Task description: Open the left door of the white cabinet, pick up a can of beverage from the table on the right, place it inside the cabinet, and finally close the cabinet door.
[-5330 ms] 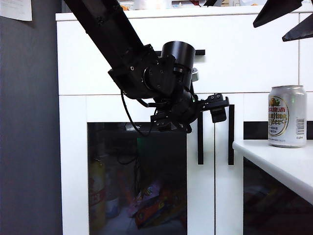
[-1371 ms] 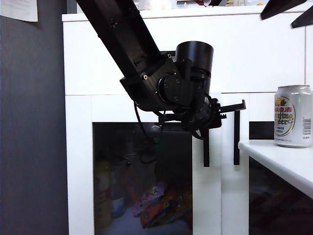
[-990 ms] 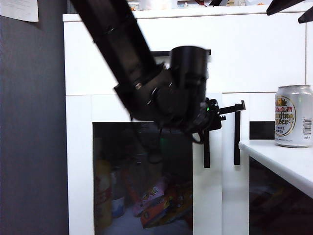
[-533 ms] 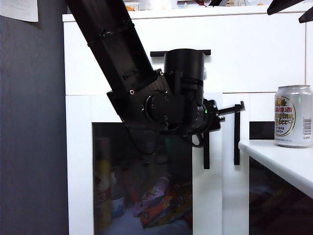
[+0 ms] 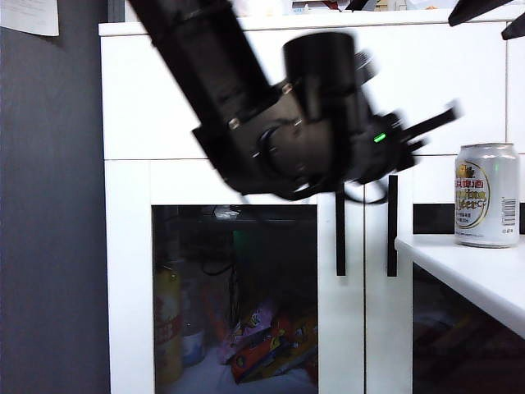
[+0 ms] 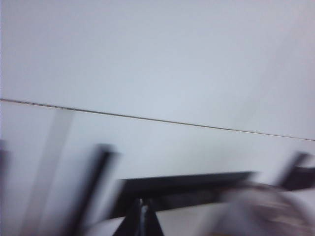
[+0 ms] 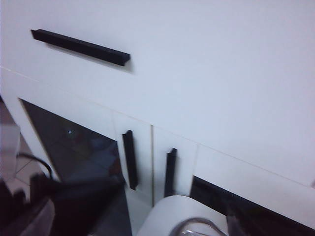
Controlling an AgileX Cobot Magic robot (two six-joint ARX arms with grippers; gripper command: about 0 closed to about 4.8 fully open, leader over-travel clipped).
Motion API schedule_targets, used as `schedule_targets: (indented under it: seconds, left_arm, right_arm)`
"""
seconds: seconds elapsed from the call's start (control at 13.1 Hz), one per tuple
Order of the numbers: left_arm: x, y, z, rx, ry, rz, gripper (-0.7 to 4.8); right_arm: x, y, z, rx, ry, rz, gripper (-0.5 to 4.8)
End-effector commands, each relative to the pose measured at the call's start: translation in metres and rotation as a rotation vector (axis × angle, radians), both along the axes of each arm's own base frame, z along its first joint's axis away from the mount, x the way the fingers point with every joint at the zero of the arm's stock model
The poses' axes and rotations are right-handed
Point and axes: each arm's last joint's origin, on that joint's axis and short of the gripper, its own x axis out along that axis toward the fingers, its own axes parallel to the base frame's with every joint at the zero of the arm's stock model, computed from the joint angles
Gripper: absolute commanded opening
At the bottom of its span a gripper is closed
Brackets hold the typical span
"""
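Left gripper is blurred in the exterior view, pointing right and slightly up in front of the white cabinet, above the tops of the two vertical door handles. Its fingers are pressed together on nothing; the left wrist view shows the tips meeting in a thin wedge with only cabinet front behind. It grips no handle, so the left door sits flush and shut, its black bar handle just below the wrist. Judgement: closed tips may be meant to hook behind the bar instead of pinching it, but the gripper is too high for that now and needs to drop.

Right gripper shows only as two dark fingertips at the upper right of the exterior view, held well apart and empty, parked high above the table, probably waiting until the door is open. The right wrist view looks down on the drawer handle and both door handles.

The can stands upright on the table at far right, near the cabinet front, untouched. Snack packs and a yellow bottle show through the left door's glass. Task is at its first step; door-opening is not yet done.
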Motion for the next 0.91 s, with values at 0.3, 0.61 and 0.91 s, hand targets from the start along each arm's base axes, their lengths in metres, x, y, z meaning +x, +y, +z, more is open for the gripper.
schedule_targets:
  seconds: [0.3, 0.61, 0.91]
  left_arm:
    - [-0.003, -0.004, 0.002, 0.022, 0.012, -0.020, -0.05]
    - [-0.003, -0.004, -0.006, 0.091, 0.064, -0.021, -0.05]
    - [-0.003, -0.005, -0.007, 0.099, 0.069, -0.022, -0.05]
  right_arm:
    - [-0.007, -0.002, 0.010, -0.011, -0.054, -0.048, 4.79]
    - [-0.013, -0.002, 0.017, -0.010, -0.079, -0.055, 4.79]
    - [-0.015, -0.005, 0.018, -0.014, -0.076, -0.079, 4.79]
